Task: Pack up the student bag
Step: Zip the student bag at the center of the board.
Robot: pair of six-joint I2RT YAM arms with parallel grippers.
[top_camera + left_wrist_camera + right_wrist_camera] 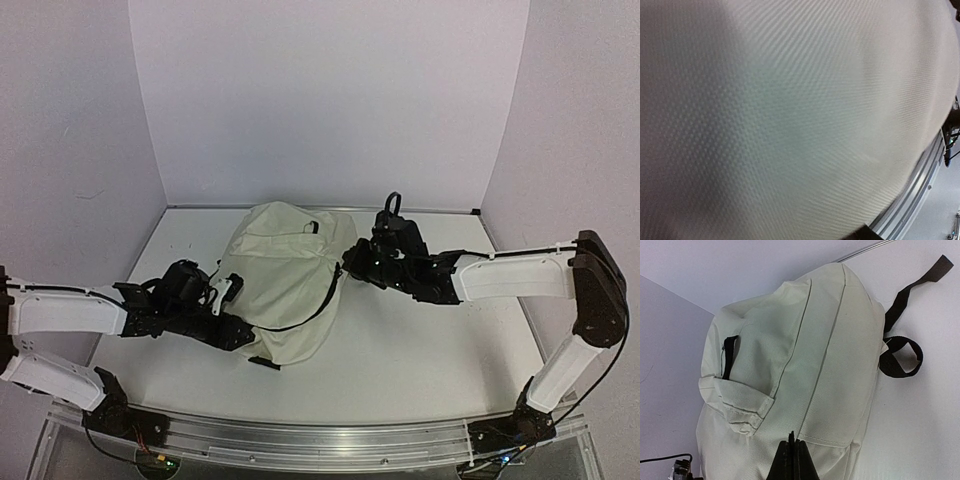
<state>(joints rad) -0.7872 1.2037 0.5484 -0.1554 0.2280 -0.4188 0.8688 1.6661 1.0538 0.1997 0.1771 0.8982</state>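
Note:
The cream student bag (285,270) lies bulging in the middle of the table, with a black zipper line across its front. My right gripper (352,262) is at the bag's right edge. In the right wrist view the bag (805,365) fills the frame, and the gripper (794,450) is shut. My left gripper (235,335) presses against the bag's near left side. The left wrist view shows mostly cream fabric (790,115), and its fingers are hidden.
Black straps (900,352) trail from the bag's far end onto the white table (420,340). A black strap end (262,363) lies at the bag's near side. The metal rail (320,435) runs along the near edge. White walls enclose the back and sides.

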